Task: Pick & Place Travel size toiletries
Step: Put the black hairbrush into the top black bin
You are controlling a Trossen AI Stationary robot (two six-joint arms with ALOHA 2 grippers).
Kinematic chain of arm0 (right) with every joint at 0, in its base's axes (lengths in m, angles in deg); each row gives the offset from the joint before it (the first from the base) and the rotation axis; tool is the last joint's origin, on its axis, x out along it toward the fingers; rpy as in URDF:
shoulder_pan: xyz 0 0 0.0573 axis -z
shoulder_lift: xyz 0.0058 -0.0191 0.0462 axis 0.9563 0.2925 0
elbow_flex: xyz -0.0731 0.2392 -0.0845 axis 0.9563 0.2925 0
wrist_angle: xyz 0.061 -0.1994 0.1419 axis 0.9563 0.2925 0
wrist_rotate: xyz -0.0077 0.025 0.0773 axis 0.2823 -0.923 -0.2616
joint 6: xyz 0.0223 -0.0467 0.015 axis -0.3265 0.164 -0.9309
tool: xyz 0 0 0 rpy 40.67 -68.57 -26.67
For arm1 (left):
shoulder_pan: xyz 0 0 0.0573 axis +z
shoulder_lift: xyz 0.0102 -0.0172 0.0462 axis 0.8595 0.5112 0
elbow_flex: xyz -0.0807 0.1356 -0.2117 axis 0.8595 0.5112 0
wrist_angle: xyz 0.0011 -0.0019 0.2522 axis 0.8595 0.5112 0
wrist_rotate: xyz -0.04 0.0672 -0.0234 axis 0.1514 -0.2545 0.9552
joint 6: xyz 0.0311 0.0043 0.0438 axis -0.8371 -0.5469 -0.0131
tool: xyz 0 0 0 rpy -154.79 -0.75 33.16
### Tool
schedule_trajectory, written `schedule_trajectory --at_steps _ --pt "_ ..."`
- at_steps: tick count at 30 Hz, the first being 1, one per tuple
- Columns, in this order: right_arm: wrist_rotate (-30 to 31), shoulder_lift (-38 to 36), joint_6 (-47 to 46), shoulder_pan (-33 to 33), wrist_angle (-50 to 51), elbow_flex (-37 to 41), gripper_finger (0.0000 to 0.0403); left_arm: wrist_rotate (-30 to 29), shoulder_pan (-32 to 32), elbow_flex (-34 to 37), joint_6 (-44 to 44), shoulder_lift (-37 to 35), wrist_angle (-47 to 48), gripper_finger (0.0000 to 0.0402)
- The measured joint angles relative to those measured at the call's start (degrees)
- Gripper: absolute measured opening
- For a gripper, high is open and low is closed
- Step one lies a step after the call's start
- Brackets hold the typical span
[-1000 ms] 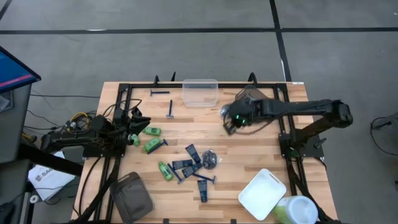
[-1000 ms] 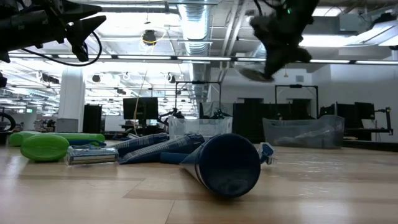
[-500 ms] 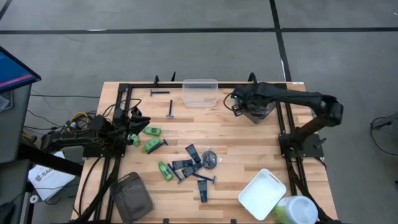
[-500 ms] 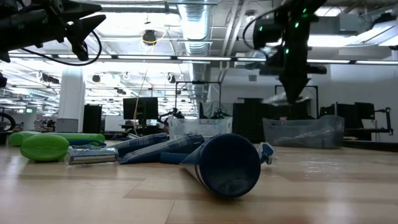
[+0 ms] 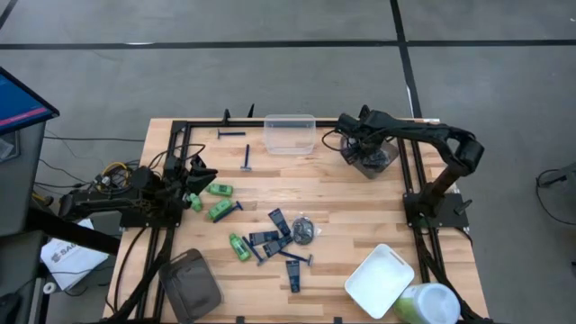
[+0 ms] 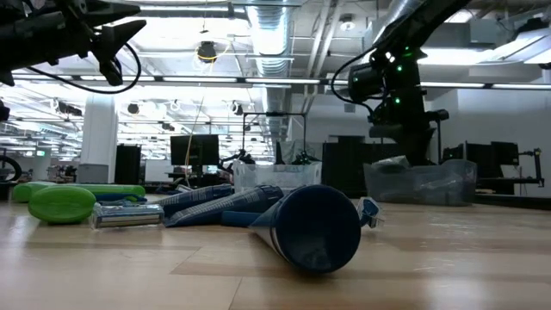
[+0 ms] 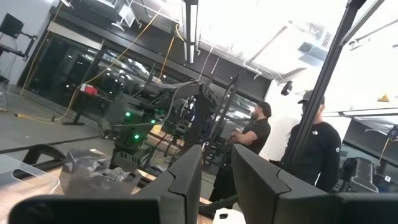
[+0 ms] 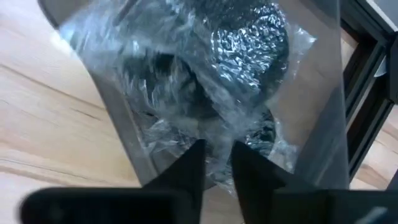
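Setting: pale wooden plank table [image 5: 360, 202] with a black metal frame, on a grey concrete floor; an open workshop with two standing people shows beyond it in the left wrist view.
Right arm: right gripper [image 5: 367, 144] reaches into a clear plastic tub lined with crinkled film [image 5: 371, 158] at the table's far right. Its dark fingers [image 8: 189, 163] stand slightly apart, with a narrow gap and nothing seen between them.
Left arm: left gripper [image 5: 200, 173] waits at the table's left edge, fingers [image 7: 186, 180] apart and empty.
Progress: early, by the look of it. That tub holds greyish round discs [image 8: 249, 46] under the film; most items still lie on the table.
Left to move: bright green mini bottles [image 5: 220, 211] near the left gripper, flat dark navy tubes [image 5: 277, 220] and a grey disc [image 5: 302, 230] in a loose central cluster, thin blue razors [image 5: 247, 159] scattered towards the far edge.
Other containers: a clear rectangular tub [image 5: 289, 133], a white square tub [image 5: 380, 281] and a grey-brown tub [image 5: 191, 283].
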Motion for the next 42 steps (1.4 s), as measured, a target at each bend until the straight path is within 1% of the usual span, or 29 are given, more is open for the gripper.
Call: schedule_trajectory --at_steps 7,9,11,16,17,19,24,27,31,35,40,42 --pt "-0.1 -2.4 2.0 2.5 -0.9 0.0 0.0205 0.0 0.0 0.0 0.0 0.0 -0.2 0.0086" --pt "-1.2 -4.1 2.3 2.1 -0.9 -0.1 0.0230 0.0 0.0 0.0 0.0 0.0 -0.2 0.0086" --pt "-3.9 -6.0 2.4 1.1 -1.7 -0.6 0.0242 0.0 0.0 0.0 0.0 0.0 -0.2 0.0086" --pt "-15.6 -12.3 5.3 -4.2 -8.6 -1.3 0.0239 0.0 0.0 0.0 0.0 0.0 -0.2 0.0086" --pt "-17.5 -13.2 5.8 -5.9 -9.9 -1.3 0.0236 0.0 0.0 0.0 0.0 0.0 -0.2 0.0086" --pt "-19.5 -14.2 7.7 -10.0 -11.4 -1.3 0.0231 0.0 0.0 0.0 0.0 0.0 -0.2 0.0086" --pt "-19.6 -13.0 10.3 -20.1 -12.5 -1.2 0.0224 0.0 0.0 0.0 0.0 0.0 -0.2 0.0086" --pt "-19.6 -9.8 11.2 -25.7 -14.5 -1.0 0.0225 0.1 0.0 0.0 0.1 0.0 -0.2 0.0086" --pt "-19.6 -4.7 12.9 -31.8 -19.7 -1.0 0.0231 -0.1 0.0 0.0 0.1 0.3 -0.5 0.0086" --pt "-19.6 0.8 13.3 -35.9 -23.1 -1.1 0.0238 0.0 0.0 0.0 0.1 1.1 -0.8 0.0086" --pt "-19.7 6.5 15.4 -38.8 -22.3 -1.0 0.0246 0.0 0.0 0.0 0.1 2.1 -0.8 0.0086" --pt "-19.9 8.4 15.8 -39.7 -23.6 -1.1 0.0247 0.0 0.0 0.0 0.1 2.6 -1.2 0.0086"
